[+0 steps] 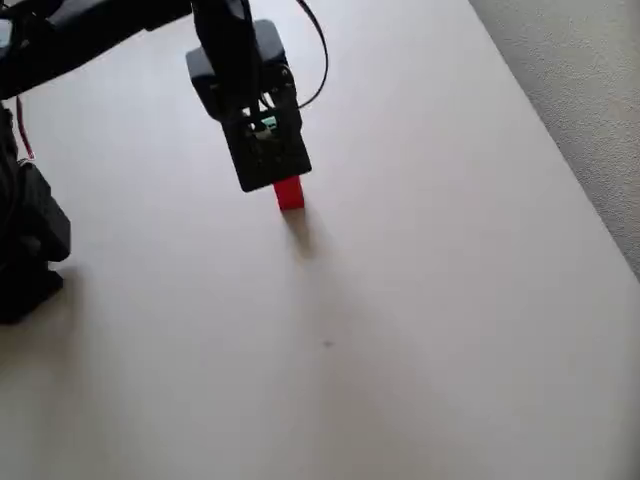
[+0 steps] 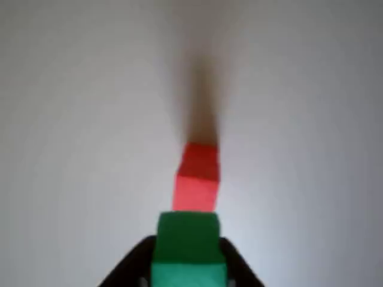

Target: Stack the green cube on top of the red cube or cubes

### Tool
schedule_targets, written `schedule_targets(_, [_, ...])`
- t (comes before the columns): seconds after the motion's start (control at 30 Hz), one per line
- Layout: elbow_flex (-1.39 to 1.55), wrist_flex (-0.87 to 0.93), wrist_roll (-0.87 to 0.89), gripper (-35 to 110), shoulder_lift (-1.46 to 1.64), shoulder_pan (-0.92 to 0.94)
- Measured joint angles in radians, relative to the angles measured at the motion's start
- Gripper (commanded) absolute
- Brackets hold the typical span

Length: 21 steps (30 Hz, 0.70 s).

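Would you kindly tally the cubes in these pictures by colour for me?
Small matte red cubes: 2, stacked one on the other on the table.
Small matte green cube: 1, held in the black pincer.
Total: 3 cubes.

bare table [image 1: 420,300] all around the red cubes [image 2: 197,179]; nothing blocks approach.
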Motion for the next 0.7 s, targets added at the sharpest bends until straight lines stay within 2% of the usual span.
schedule_targets(0.7, [0.011,-0.054,0.009,-2,-0.044,-0.008])
